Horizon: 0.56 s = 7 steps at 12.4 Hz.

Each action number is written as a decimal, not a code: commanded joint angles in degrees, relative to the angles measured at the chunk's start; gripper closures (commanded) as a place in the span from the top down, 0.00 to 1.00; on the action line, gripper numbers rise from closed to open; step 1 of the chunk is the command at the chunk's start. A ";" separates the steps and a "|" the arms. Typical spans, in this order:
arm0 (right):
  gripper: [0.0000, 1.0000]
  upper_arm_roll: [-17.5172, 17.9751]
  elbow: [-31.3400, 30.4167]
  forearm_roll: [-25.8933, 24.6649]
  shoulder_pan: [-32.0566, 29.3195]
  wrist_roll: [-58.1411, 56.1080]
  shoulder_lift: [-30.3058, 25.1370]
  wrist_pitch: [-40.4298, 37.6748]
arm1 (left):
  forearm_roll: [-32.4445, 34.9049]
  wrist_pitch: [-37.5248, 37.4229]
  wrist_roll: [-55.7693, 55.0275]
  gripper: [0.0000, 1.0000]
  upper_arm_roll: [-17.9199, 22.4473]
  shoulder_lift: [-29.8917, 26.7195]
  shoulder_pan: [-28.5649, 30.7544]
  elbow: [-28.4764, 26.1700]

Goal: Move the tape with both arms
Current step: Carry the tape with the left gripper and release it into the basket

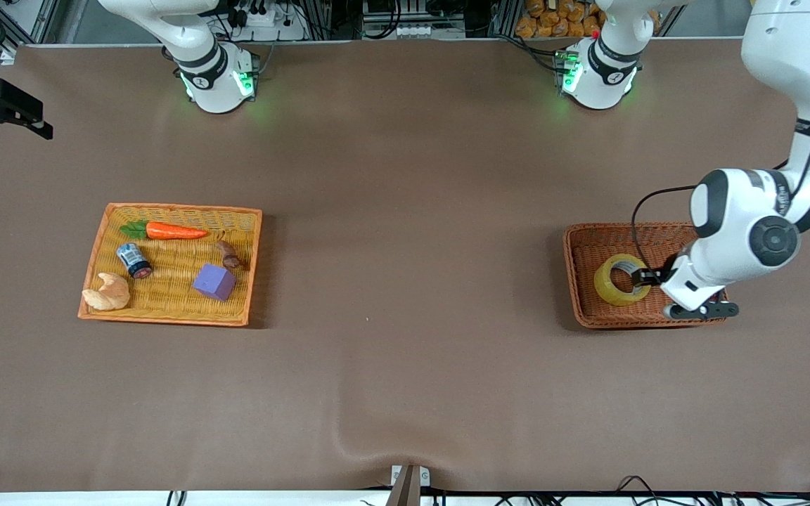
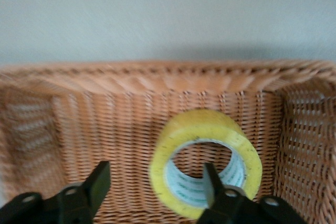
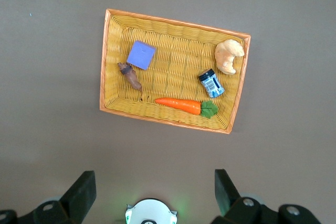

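On the brown table, tape sits inside a wicker basket.

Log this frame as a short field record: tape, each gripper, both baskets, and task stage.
tape: yellowish roll in the brown basket
left gripper: over the brown basket, jaws open, one finger above the roll's core, the other outside it
right gripper: raised over the table, jaws open, holding nothing, arm waiting
yellow basket: toward the right arm's end, holds carrot, can, croissant, purple cube, small brown item
stage: tape not lifted yet
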 commanded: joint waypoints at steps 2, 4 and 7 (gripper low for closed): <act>1.00 0.90 -1.12 -0.83 -0.96 -0.80 -0.93 0.51 | 1.27 -14.11 11.12 1.00 -0.47 -2.25 1.46 14.55; 1.00 0.90 -1.12 -0.83 -0.96 -0.80 -0.94 0.42 | 0.57 -24.72 12.04 1.00 -0.65 -2.42 1.38 24.22; 1.00 0.90 -1.21 -0.83 -0.87 -0.80 -0.94 0.42 | 0.30 -27.24 8.97 1.00 -1.08 -7.16 0.94 26.02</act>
